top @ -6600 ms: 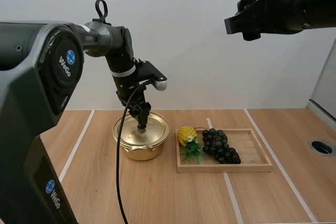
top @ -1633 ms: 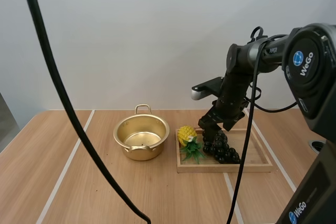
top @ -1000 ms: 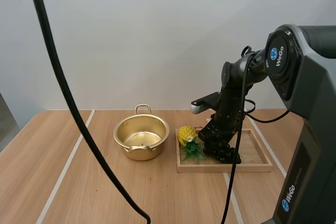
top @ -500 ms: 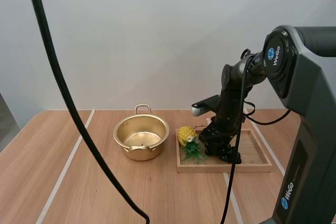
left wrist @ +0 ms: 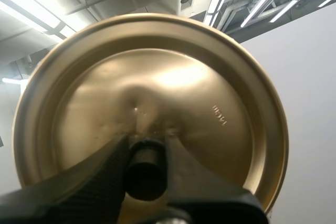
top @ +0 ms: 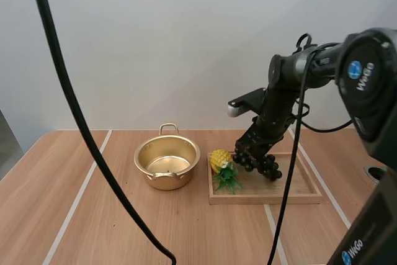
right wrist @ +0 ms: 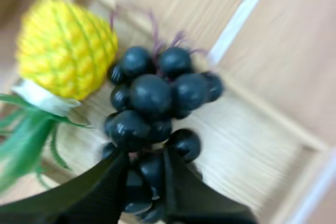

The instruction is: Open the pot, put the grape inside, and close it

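**Grapes pinched over the tray, lid in the other gripper**

High view: our right gripper [top: 249, 153] is down at the wooden tray [top: 310, 198], fingers closing on the bunch of grapes [top: 262, 164]. The bunch hangs from the tips w/ most berries below & right of them, over the tray's left half, just beside the toy pineapple [top: 219, 158]. We can't tell whether the lowest berries touch the tray floor. The pot [top: 167, 164] stands open on the table [top: 124, 228], left of the tray & apart from it, w/ nothing inside.

Right wrist view: the two black fingers [right wrist: 113, 174] nip dark berries b/w them around the middle of the bunch. The rest of the grapes spread out past the tips, next to the pineapple.

Left wrist view: our left gripper [left wrist: 146, 153] clamps the black knob [left wrist: 145, 177] of the gold lid [left wrist: 173, 93] b/w its fingers. The lid's top side faces the camera.
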`<control>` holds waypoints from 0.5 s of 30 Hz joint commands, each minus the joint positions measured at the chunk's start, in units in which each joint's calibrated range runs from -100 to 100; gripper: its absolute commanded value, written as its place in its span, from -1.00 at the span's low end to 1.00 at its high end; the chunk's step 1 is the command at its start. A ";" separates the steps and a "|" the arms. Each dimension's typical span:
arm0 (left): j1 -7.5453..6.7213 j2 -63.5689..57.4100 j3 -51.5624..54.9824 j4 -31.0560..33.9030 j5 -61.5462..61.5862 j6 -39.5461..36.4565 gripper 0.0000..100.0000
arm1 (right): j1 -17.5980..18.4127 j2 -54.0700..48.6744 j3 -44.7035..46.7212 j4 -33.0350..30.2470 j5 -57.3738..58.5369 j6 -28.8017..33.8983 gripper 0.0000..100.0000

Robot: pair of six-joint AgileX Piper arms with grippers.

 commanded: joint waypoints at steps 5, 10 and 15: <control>0.05 0.21 -0.34 -0.22 -2.49 -0.05 -1.00 | 0.06 -14.12 -1.67 -0.09 -0.21 0.02 -1.00; 0.05 0.21 -0.34 -0.22 -2.49 -0.05 -1.00 | 0.06 -20.42 -7.57 0.02 3.58 -0.14 -1.00; 0.05 0.21 -0.34 -0.17 -2.14 -0.05 -1.00 | 0.06 -22.89 -16.21 0.52 11.10 -0.14 -1.00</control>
